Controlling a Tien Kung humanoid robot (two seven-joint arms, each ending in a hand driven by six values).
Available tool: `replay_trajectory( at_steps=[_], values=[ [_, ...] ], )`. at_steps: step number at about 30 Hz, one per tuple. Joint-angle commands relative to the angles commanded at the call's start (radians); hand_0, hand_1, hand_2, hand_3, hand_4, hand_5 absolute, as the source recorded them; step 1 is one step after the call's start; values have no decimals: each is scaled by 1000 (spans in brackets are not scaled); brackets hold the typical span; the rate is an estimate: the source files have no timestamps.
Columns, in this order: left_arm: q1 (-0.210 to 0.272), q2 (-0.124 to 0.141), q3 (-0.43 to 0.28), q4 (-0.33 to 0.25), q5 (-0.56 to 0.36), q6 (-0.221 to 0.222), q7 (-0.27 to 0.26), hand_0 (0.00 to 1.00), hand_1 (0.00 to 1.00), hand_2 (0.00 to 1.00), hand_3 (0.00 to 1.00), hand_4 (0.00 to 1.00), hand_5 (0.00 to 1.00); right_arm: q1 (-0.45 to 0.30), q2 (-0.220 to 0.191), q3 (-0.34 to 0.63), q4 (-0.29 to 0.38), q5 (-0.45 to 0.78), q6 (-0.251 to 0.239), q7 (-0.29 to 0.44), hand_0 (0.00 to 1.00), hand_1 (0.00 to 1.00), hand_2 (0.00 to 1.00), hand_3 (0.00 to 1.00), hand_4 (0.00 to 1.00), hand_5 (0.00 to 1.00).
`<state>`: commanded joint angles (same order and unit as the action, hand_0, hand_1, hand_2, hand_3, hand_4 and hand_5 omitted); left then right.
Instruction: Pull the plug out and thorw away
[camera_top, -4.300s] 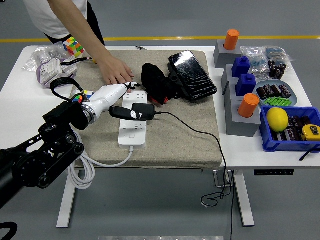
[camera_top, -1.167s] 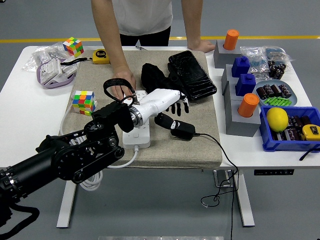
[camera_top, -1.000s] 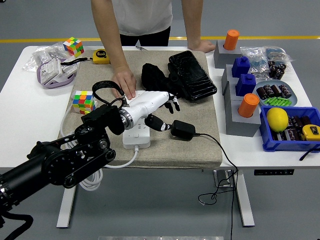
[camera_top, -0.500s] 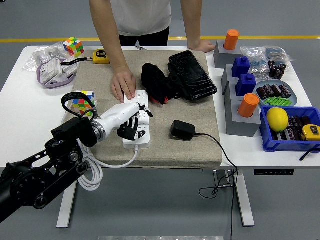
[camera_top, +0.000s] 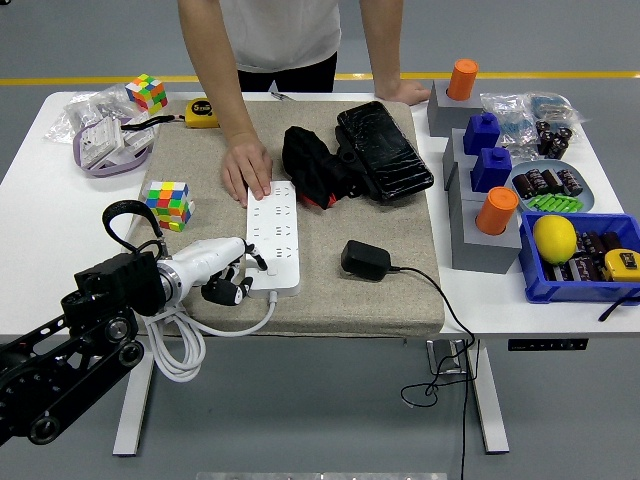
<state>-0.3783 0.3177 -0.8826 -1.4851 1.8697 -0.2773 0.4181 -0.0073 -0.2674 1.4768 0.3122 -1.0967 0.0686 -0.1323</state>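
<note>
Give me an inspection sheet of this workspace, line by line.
Surface: white table with beige mat.
Job's things: black plug lies loose on the mat, right of the white power strip.
Clutter: two cubes, tape measure, black pouch, blue bin with lemon.
Grippers: left hand empty at the strip's near left corner, fingers loosely curled; right nothing seen.
Cables: plug's cord runs off the near edge; strip's white cord loops left.
Surroundings: person's hand presses the strip's far end.

Black plug adapter (camera_top: 365, 260) lying loose at frame centre on the beige mat (camera_top: 400, 285), white power strip (camera_top: 273, 236) to its left, a person's hand (camera_top: 247, 170) pressing its far end, robot's left hand (camera_top: 222, 275) curled, empty, at lower left.
</note>
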Motion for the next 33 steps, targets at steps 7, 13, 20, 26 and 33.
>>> replay_trajectory(
  at_steps=[7, 13, 20, 26, 33],
  values=[
    [-4, -2, 13, -13, -7, 5, -5, 72, 28, 93, 768, 455, 2, -1, 0, -1, -1, 0, 0, -1, 568, 648, 671, 572, 969, 514],
    [-8, -11, 27, 15, -7, -8, 8, 73, 28, 93, 765, 455, 2, -1, -1, -3, 0, 1, -1, 0, 570, 649, 671, 572, 969, 514],
    [-11, -11, 33, 31, -3, -17, 17, 72, 28, 94, 745, 455, 2, -1, -1, 0, -2, -1, 1, -1, 570, 649, 671, 571, 969, 514],
    [-10, -11, 28, 21, -3, -14, 15, 72, 27, 93, 735, 453, 2, 2, -1, 0, -1, 0, 0, 0, 568, 649, 670, 571, 969, 514],
    [-24, -12, -18, -13, 58, 116, -99, 164, 128, 206, 680, 634, 2, 2, -1, -1, -2, -1, 0, -1, 571, 649, 671, 571, 969, 514]
  ],
)
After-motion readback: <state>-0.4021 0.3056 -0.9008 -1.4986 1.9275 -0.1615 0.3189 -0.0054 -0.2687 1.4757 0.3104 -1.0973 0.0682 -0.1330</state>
